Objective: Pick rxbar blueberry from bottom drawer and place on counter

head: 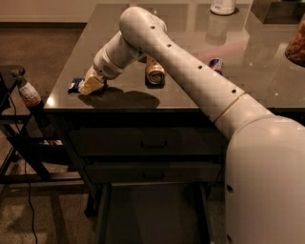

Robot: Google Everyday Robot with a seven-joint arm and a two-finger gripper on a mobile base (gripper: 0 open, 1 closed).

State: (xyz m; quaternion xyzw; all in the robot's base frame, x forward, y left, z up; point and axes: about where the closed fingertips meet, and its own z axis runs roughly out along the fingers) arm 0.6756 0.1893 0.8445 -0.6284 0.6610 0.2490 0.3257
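Note:
The rxbar blueberry [75, 86], a small dark blue bar with white lettering, lies at the front left corner of the counter [190, 95]. My gripper [90, 86] is down at the counter surface right beside the bar, covering its right end. Only the bar's left end shows. The arm reaches in from the lower right across the counter. The bottom drawer [152, 214] stands pulled out below; the part of its dark floor that shows is bare.
A brown can [155, 74] lies on its side behind the arm. A blue-silver can [215, 64], a white container [222, 5], a dark box [276, 9] and a snack bag [298, 45] are farther back. Two upper drawers [152, 143] are shut. A bottle [28, 93] stands on a black rack at left.

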